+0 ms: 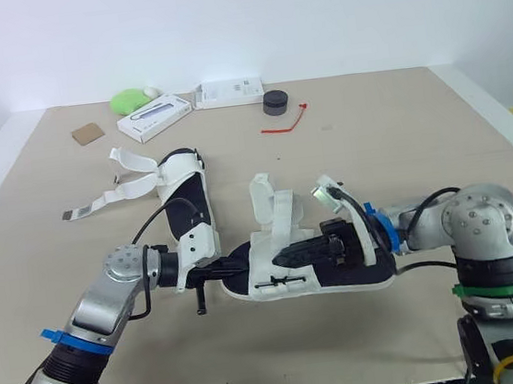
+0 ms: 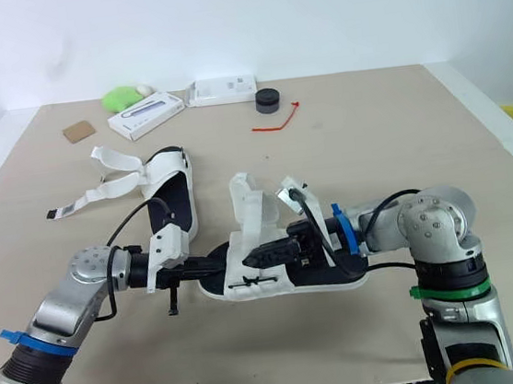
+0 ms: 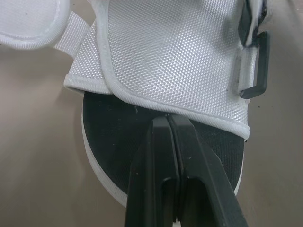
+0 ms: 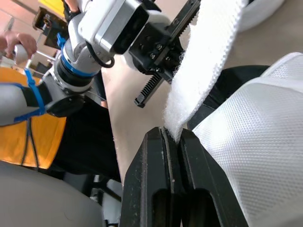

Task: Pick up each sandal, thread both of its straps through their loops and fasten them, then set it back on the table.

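Pinching the white strap (image 4: 201, 66), the right gripper (image 4: 171, 131) has its fingers shut tight on it. The strap goes up from the tips, over the near sandal (image 1: 269, 265). That sandal lies on the table (image 1: 399, 139), its long way running left to right, between both arms. The left gripper (image 3: 169, 118) reaches in from the left end. Its fingers are pressed together, tips on the black sole (image 3: 118, 132) at the white flap (image 3: 165, 56) edge. The black loop (image 3: 258, 66) sits on the sandal's side. I think the right arm must bring the strap there. The other sandal (image 1: 186, 200) lies farther back.
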